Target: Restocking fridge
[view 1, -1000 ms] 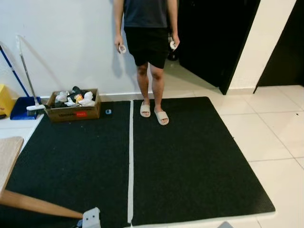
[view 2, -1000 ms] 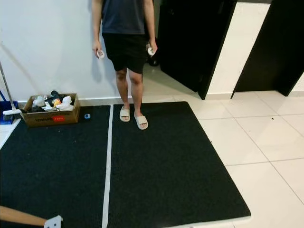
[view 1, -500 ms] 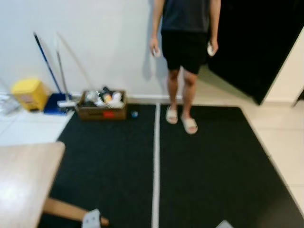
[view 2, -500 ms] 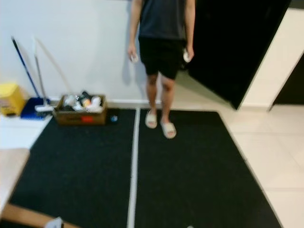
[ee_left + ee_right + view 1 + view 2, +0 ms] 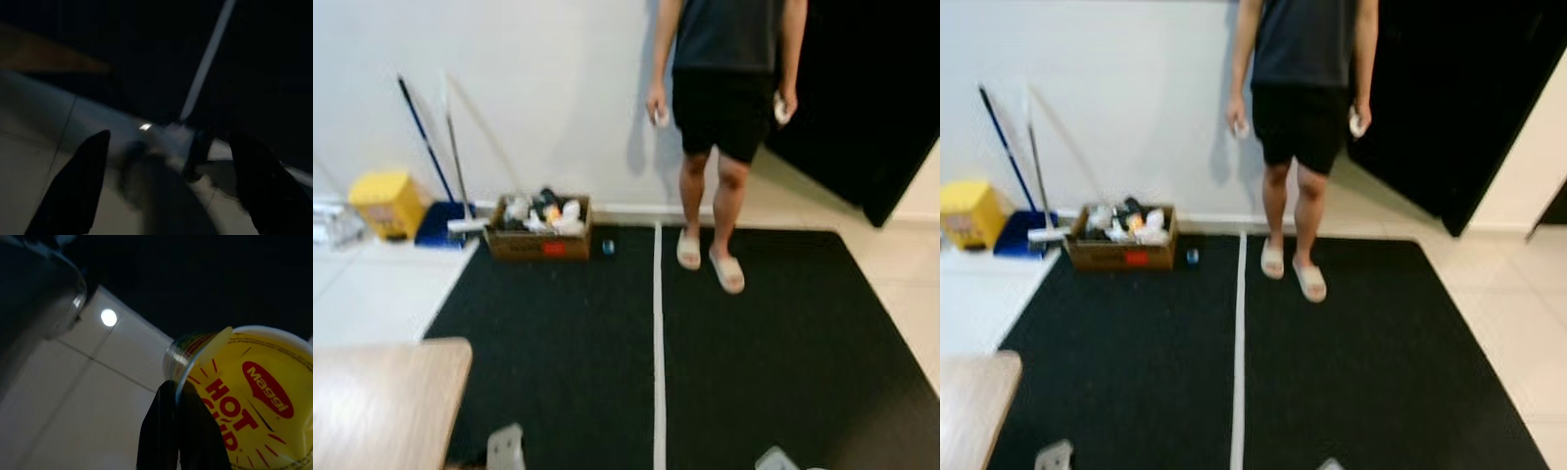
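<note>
Low at the robot's right side, over the tile floor (image 5: 73, 401), the right gripper (image 5: 181, 431) was clamped on a yellow noodle cup (image 5: 244, 391) at its rim, a light, thin-walled, crushable thing best pinched gently there, while the left gripper (image 5: 166, 181) hung spread apart.

Head views: evenly bright, softly motion-blurred, with a faint shadow on the wall (image 5: 558, 88). Wrist views: dim and blurred; a round glare spot lies on the tiles (image 5: 108, 317).
</note>
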Robot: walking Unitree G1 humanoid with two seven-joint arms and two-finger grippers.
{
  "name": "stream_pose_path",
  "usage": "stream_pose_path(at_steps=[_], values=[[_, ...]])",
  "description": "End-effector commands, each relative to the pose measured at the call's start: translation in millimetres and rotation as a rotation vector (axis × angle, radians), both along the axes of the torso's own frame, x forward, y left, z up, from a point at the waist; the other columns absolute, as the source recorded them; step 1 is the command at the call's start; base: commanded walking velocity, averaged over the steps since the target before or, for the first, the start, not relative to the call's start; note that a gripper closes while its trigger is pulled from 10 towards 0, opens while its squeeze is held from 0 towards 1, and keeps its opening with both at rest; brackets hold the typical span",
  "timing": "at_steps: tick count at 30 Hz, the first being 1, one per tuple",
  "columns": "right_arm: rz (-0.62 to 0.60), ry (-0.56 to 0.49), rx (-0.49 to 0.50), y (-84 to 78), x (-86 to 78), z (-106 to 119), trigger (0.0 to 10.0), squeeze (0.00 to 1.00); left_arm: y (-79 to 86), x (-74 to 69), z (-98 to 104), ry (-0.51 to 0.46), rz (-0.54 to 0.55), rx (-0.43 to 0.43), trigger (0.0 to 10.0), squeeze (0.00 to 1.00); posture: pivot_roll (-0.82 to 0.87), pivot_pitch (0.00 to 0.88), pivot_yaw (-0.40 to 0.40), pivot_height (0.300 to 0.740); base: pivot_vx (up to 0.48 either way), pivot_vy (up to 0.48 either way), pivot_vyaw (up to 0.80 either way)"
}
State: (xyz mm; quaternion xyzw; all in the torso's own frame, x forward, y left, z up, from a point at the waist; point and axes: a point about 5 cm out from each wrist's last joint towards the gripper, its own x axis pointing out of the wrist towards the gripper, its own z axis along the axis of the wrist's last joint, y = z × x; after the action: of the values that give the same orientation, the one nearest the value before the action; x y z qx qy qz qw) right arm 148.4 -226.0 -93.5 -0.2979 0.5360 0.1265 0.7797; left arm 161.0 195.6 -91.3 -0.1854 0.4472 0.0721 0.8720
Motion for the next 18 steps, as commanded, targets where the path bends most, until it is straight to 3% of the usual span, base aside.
stream_pose_path(at_steps=[1,4,18], values=[[0.001,0.013,0.007,2.1,-4.6,-2.2,10.0,0.00,-0.6,-11.5,-4.9,0.040,0.007,-0.012,10.0,0.00,-0.04,0.000,0.000,0.740,0.000,0.000,0.00],[0.001,0.012,0.007,2.2,-4.5,-2.1,10.0,0.00,-0.9,-11.3,-4.9,0.039,0.003,-0.012,10.0,0.00,-0.04,0.000,0.000,0.740,0.000,-0.178,0.00],[0.002,0.014,0.013,4.0,-4.6,-2.6,10.0,0.00,-1.0,-12.3,-5.2,0.041,-0.005,-0.013,10.0,0.00,-0.04,0.000,0.000,0.740,0.000,-0.421,0.00]])
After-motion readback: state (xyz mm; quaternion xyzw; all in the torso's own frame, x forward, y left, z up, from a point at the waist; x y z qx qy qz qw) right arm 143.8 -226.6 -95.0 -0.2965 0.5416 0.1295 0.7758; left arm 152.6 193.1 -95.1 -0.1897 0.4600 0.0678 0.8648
